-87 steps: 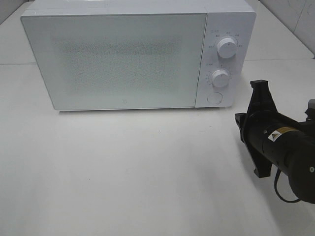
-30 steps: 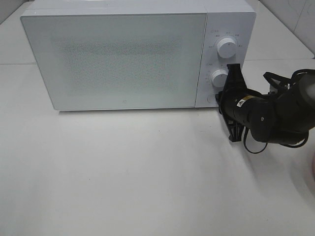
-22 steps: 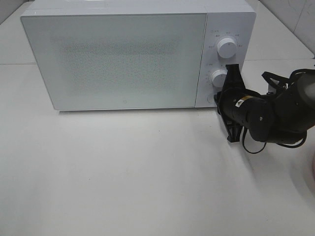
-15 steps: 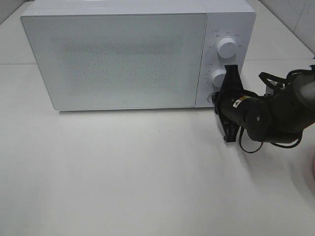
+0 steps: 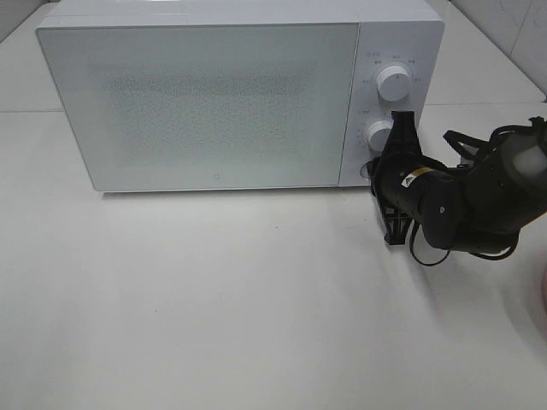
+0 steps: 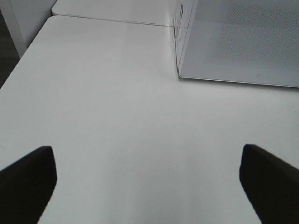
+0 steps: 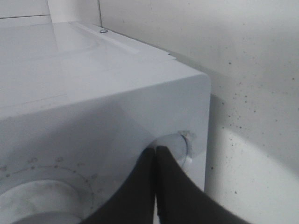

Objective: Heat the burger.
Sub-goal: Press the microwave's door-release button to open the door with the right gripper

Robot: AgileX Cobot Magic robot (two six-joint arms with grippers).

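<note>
- The burger does not show in any view, so I cannot tell where it is. The microwave (image 5: 214, 102) has its door closed and the frosted glass lets nothing be seen inside.
- At the far right edge of the high view, well apart from the microwave, there is a thin pink edge (image 5: 544, 299). It may be a plate, but too little of it shows to be sure.
- I expect a burger to be light and soft. Its layers can slide apart and the bun dents easily, so a gentle hold low on two opposite sides of the bun seems best. Lifting whatever it sits on may be safer.
- The right gripper (image 7: 155, 153) is clenched with its two fingers together and grasps nothing. Its tips touch the round button (image 7: 182, 142) at the lower corner of the microwave's control panel, below the lower knob (image 5: 382, 135) and the upper knob (image 5: 393, 83).
- I judge this step to be pressing the button so that the door opens.
- The left gripper (image 6: 149, 186) is released wide and empty. It hovers over the bare table (image 6: 103, 102), off the corner of the microwave on the side away from the control panel.
</note>
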